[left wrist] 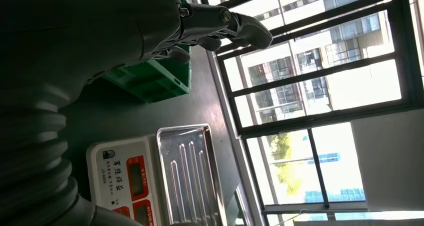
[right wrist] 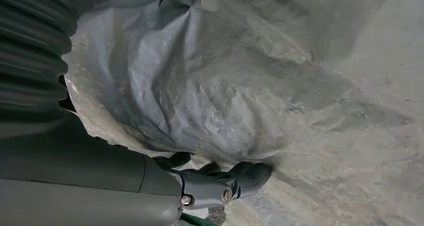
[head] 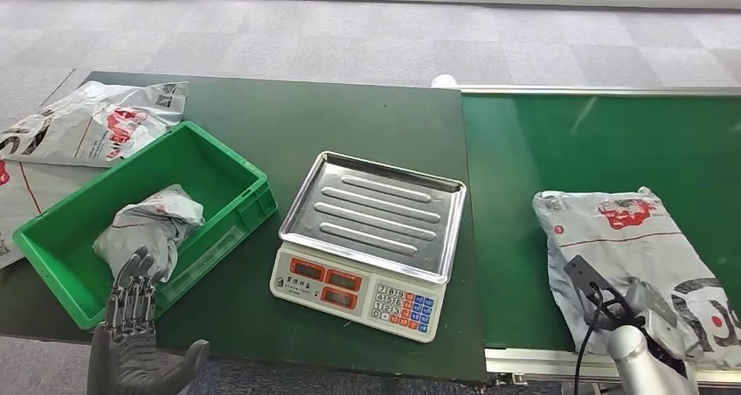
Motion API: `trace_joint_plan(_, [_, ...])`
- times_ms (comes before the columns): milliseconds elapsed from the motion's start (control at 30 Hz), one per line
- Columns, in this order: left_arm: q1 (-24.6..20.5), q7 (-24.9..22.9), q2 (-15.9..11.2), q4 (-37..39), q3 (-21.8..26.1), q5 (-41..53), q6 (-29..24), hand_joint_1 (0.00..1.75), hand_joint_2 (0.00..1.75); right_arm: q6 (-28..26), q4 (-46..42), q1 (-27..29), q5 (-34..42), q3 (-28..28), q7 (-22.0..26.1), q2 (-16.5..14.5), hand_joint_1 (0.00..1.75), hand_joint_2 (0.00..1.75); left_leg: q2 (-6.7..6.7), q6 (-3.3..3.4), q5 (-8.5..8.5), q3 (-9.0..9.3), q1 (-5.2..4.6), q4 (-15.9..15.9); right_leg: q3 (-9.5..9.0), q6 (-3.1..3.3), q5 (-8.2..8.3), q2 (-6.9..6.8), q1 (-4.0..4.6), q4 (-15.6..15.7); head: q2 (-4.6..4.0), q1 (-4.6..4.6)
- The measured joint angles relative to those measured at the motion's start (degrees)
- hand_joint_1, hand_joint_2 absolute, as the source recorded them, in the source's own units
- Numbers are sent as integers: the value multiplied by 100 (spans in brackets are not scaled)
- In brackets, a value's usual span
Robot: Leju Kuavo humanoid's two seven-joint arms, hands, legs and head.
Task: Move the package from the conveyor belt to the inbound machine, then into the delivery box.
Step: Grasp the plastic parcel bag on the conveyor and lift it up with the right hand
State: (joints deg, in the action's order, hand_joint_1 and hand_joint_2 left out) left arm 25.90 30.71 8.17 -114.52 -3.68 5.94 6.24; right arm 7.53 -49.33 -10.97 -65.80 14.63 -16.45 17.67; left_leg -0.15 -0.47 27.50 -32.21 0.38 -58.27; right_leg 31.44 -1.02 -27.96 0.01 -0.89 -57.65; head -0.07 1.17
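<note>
Head view: grey package [head: 633,255] flat on green conveyor belt [head: 594,142], right robot hand [head: 651,303] over it, grip unclear. Left robot hand [head: 131,325] spread, empty, near green delivery box [head: 223,163].
Left wrist view: scale [left wrist: 150,176] on dark surface [left wrist: 110,116].
Right wrist view: fingers [right wrist: 250,173] pressed into package.

Right hand [right wrist: 220,183]: fingers on the grey package [head: 642,259]; grip unclear.
Package: lower corner cut off by the picture's edge.

Grey carpet-tile floor [head: 367,37] lies beyond the dark green table [head: 349,115]; daylight enters tall dark-framed windows [left wrist: 320,86].
</note>
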Motion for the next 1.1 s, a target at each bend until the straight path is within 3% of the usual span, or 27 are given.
trace_joint_plan(333, [-101, 30, -120, 278, -132, -57, -178, 0, 175, -29, 672, -346, 73, 40, 173, 115, 175, 175, 0, 14, -5, 9, 8, -6, -35, -18, 16, -7, 5, 27, 0, -1])
trace_joint_plan(500, [-86, 23, -126, 296, -133, -58, -187, 0, 175, -502, 485, -304, 349, 43, 263, 74, 175, 175, -4, 15, -8, -2, 4, -7, -32, -21, 20, -7, 3, 26, 0, -1])
trace_joint_plan(733, [-80, 18, -126, 290, -133, -58, -172, 0, 175, -609, 158, -190, 478, 43, 283, -10, 175, 175, -5, 13, -9, -15, 5, -4, -18, -18, 18, -8, 5, 23, 0, -1])
trace_joint_plan(833, [-65, 14, -121, 281, -132, -55, -126, 0, 175, -1329, -176, -79, 812, 43, 738, -94, 175, 175, -8, 10, -11, -28, 5, -4, -10, -18, 18, -8, 4, 19, 0, -1])
trace_joint_plan(1000, [-42, 133, -66, 255, -131, 46, -97, 0, 175, -3186, -1737, 239, 1544, -6, 1916, -463, 175, 175, -9, 6, -13, -33, 6, -4, 5, -15, 17, -9, 5, 14, 0, -1])
trace_joint_plan(1100, [-39, 180, -38, 255, -131, 76, -132, 0, 175, -3503, -2520, 371, 1680, -64, 2059, -626, 175, 175, -12, 6, -13, -34, 8, -3, 4, -12, 14, -14, 6, 14, 0, -1])
